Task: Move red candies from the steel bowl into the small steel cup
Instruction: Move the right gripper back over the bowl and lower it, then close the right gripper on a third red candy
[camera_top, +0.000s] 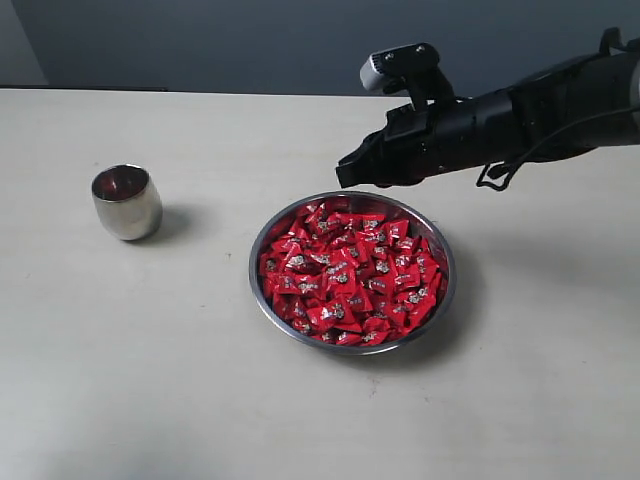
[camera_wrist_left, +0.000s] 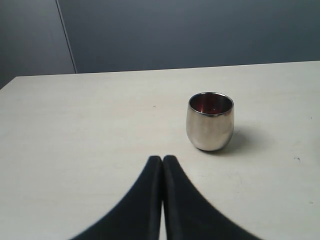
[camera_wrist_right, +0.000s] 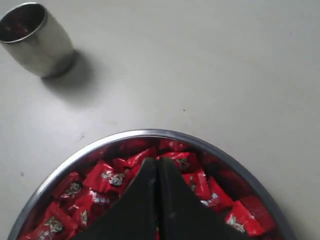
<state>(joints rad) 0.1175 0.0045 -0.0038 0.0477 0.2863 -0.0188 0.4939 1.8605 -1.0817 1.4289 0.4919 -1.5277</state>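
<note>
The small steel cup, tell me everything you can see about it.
The small steel cup is a handleless, barrel-shaped tumbler of polished, mirror-like metal with a thin round rim. It stands upright on the pale table, casting a soft shadow, well apart from the candy bowl and to its left in the exterior view. Its inside looks dark red; whether that is candy or reflection is unclear. Nothing but the table touches it.

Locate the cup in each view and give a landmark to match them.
Exterior: cup left of centre, standing on the table, left of the bowl.
Left wrist: cup right of the picture's centre, beyond the shut left gripper.
Right wrist: cup in the picture's upper-left corner, beyond the bowl rim.
Shared landmark: the pale table in all three; the bowl only in exterior and right wrist.
</note>
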